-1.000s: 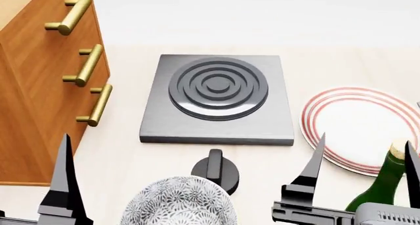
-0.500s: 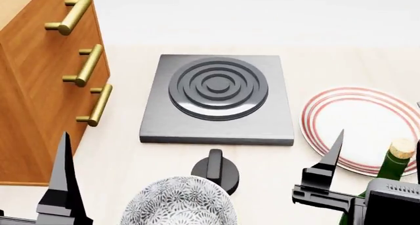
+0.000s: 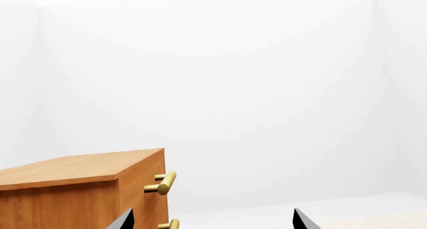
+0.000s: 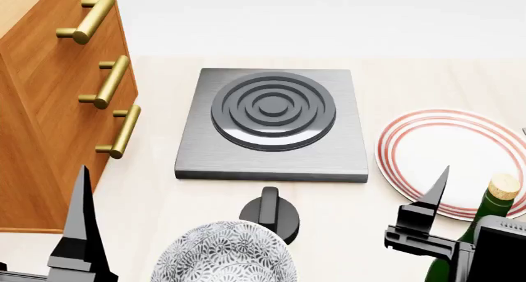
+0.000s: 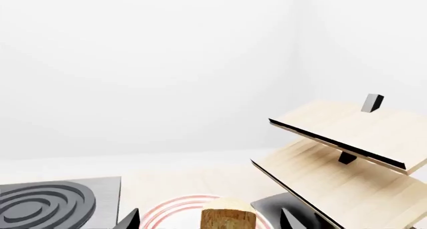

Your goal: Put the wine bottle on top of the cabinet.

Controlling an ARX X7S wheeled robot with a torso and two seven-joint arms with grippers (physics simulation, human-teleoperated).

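Observation:
The wine bottle (image 4: 491,209), dark green with a tan cork (image 5: 228,218), stands upright at the table's near right, beside the plate. My right gripper (image 5: 209,221) is open, and the cork sits between its fingertips with gaps on both sides. In the head view only one right finger (image 4: 434,193) shows, just left of the bottle's neck. The orange-brown cabinet (image 4: 45,109) with brass bar handles stands at the left, and its flat top (image 3: 73,168) shows in the left wrist view. My left gripper (image 3: 212,222) is open and holds nothing, near the cabinet's front, with one finger (image 4: 80,220) in the head view.
A grey hob (image 4: 271,123) lies mid-table with its black knob (image 4: 270,212) in front of it. A patterned bowl (image 4: 223,255) sits at the near edge. A red-ringed plate (image 4: 448,151) lies at the right. A pale slanted wooden rack (image 5: 347,154) stands further right.
My right gripper has moved to the right, so its visible finger now stands closer to the bottle's neck. The bottle and the left arm have not moved.

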